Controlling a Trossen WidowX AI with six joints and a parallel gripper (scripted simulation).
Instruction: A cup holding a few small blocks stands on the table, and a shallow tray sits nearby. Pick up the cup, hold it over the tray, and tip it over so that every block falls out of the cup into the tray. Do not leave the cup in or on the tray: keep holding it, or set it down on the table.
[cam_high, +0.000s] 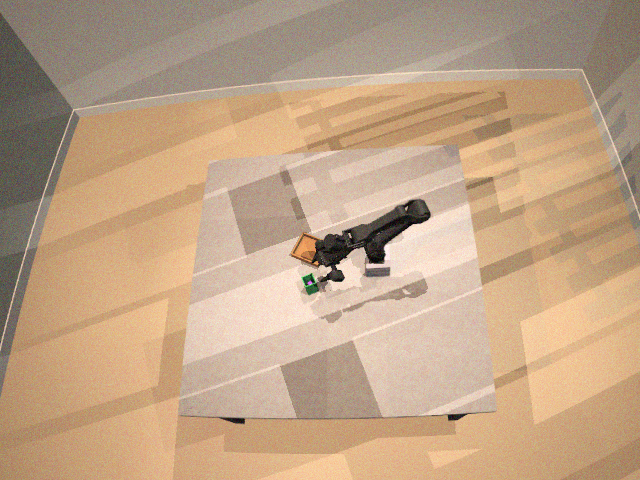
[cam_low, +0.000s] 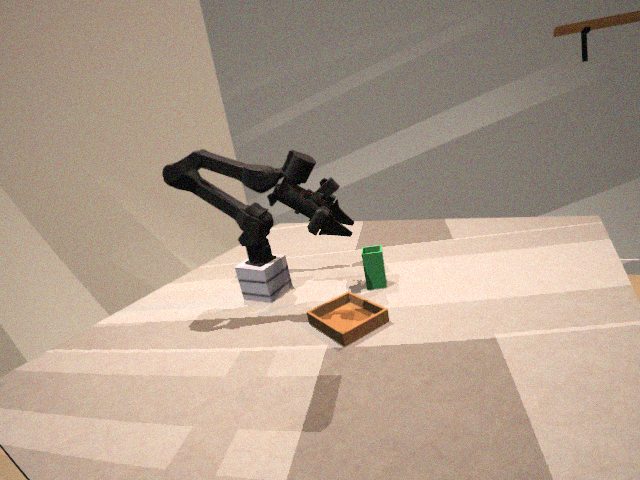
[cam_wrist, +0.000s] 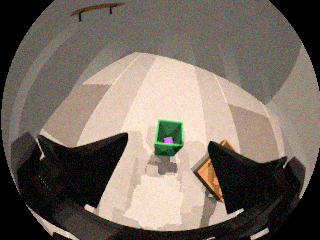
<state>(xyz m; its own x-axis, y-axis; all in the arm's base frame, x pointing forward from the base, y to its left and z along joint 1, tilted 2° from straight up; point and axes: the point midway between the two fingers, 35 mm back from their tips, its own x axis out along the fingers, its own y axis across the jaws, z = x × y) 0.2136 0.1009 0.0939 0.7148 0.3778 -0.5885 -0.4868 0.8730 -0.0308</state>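
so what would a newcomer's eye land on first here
Probably the green cup, standing upright on the pale table with a magenta block showing inside. Next, the black arm, reaching out from its striped base with its open claw above the table, short of the cup. Then the shallow orange-brown tray, sitting beside the cup.

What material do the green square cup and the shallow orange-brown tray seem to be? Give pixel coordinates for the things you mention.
The green square cup (cam_high: 310, 291) (cam_low: 374, 269) (cam_wrist: 166, 150): perhaps painted wood or plastic; even colour, little shine.

The shallow orange-brown tray (cam_high: 298, 242) (cam_low: 364, 331) (cam_wrist: 206, 174): possibly wood, matt; brown tone, but no clear grain.
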